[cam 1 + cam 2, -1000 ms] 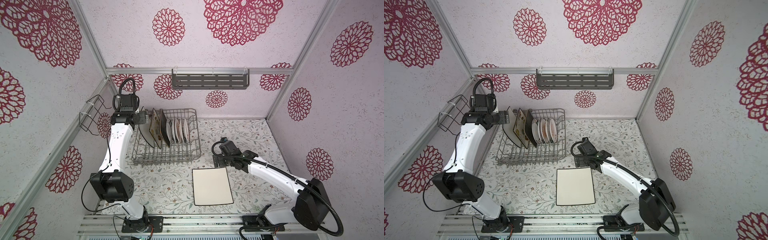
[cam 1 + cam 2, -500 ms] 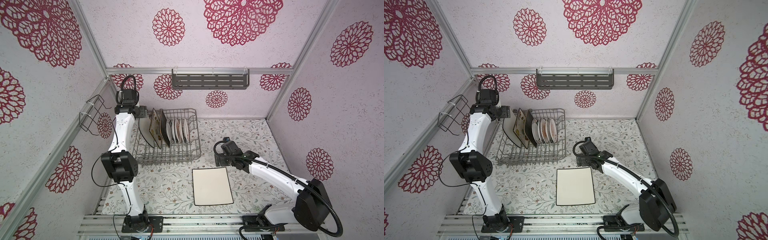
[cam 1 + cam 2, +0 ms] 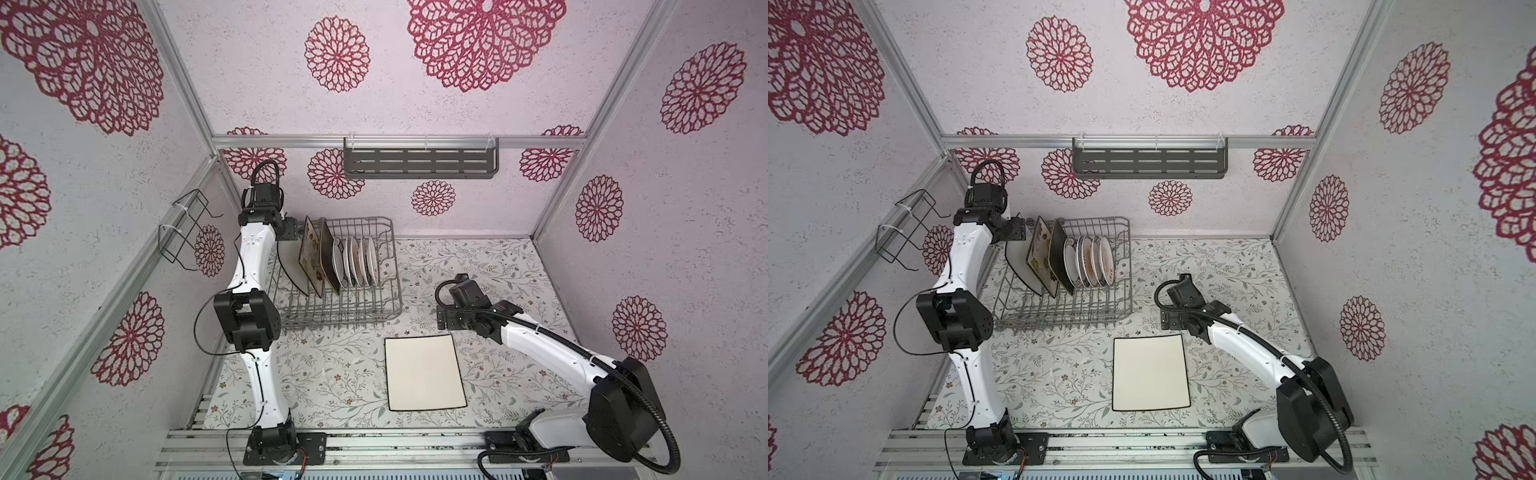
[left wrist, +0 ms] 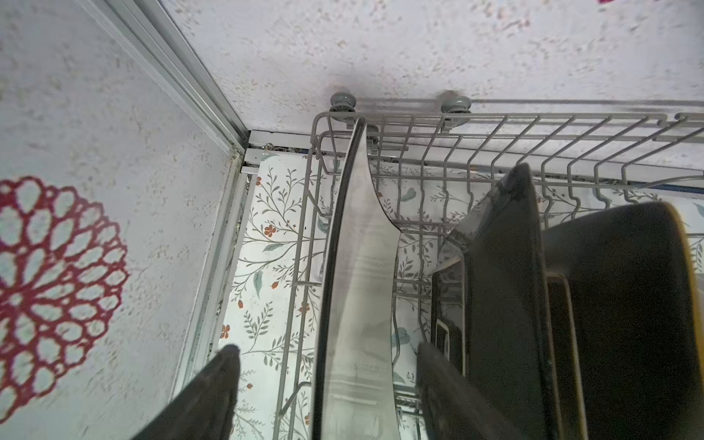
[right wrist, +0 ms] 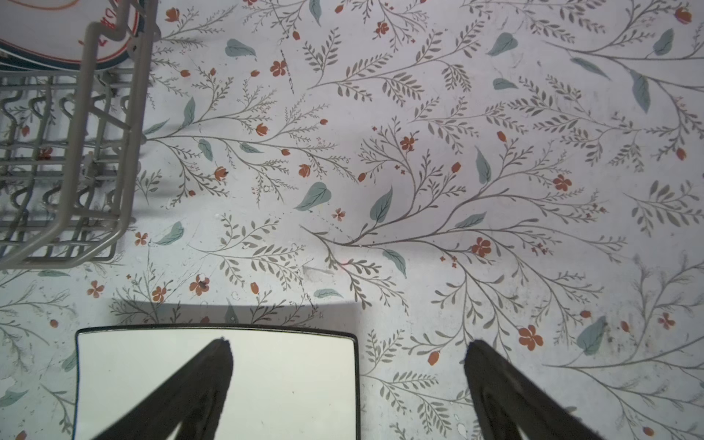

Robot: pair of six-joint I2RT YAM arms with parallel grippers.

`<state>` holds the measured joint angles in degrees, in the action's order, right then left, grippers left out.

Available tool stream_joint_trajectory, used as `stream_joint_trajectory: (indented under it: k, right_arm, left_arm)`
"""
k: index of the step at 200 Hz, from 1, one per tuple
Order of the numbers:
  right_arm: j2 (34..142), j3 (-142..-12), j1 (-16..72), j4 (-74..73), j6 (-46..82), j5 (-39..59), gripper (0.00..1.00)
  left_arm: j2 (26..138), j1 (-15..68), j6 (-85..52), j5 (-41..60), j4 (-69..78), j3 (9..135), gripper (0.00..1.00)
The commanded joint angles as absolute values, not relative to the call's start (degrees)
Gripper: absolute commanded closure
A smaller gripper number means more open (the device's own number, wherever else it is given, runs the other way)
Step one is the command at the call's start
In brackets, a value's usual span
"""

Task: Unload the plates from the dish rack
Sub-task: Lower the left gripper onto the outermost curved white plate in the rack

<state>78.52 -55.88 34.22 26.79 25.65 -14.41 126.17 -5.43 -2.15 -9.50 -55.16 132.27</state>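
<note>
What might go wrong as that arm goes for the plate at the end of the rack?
1. The left gripper straddles the leaning white plate near its rim, jaws apart. A shallow pinch may slip on lifting.
2. One finger sits close to the neighbouring plate and may knock it.
3. The white plate stands among the wires of the dish rack, so it may snag and drag the rack.
</note>
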Motion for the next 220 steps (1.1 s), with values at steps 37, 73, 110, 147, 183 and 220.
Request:
stream_joint_trajectory:
  k: [37,73,110,147,183,220]
  right_arm:
    - [80.10,-56.00,33.09,25.00,27.25,-13.90,0.01]
    - [81.21,-56.16,32.45,24.62,26.90,-13.54,0.01]
    - [82.03,-56.34,32.06,24.31,26.98,-13.14,0.01]
    - [82.88,-56.35,31.91,23.32,27.37,-12.09,0.01]
    - [84.03,-57.08,31.92,23.47,26.91,-11.95,0.01]
    - [84.66,-56.98,31.82,23.16,26.71,-11.95,0.01]
  left_arm:
    - [128.94,-6.57,-0.57,-8.81,-57.57,136.13,0.45]
    - [129.66,-6.63,-0.40,-7.92,-57.90,136.49,0.58]
    - [130.55,-6.71,-0.54,-6.85,-58.19,136.54,0.63]
    - [131.53,-6.93,-0.53,-6.13,-58.63,137.67,0.70]
    - [131.94,-7.02,-0.66,-5.52,-58.90,138.41,0.83]
    - [131.75,-7.02,-0.53,-5.53,-58.91,138.88,0.94]
